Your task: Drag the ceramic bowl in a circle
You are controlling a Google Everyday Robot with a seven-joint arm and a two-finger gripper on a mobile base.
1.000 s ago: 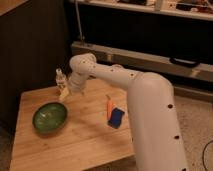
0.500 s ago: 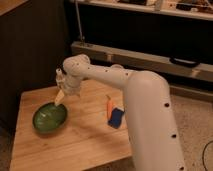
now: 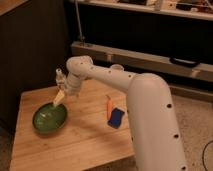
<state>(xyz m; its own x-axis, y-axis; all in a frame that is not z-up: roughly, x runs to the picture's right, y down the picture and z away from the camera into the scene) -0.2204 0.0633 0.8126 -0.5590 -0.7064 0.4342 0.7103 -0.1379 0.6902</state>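
The gripper [image 3: 59, 98] hangs released, jaws apart, at the ceramic bowl's [image 3: 49, 119] far rim, apparently poised to hook it for dragging.

One high view from beside the arm [image 3: 150, 110], down onto the table [image 3: 85, 142], claw [image 3: 59, 98] centre-left.

You're looking at what reads as a robot lab or test bay: wood-plank table [image 3: 85, 145] on speckled floor [image 3: 200, 107], metal rail [image 3: 150, 60] w/ upright post [image 3: 79, 22] behind, cluttered shelf [image 3: 150, 7] up top, the white arm's gripper [image 3: 59, 98] open at the ceramic bowl [image 3: 49, 119]'s far rim.
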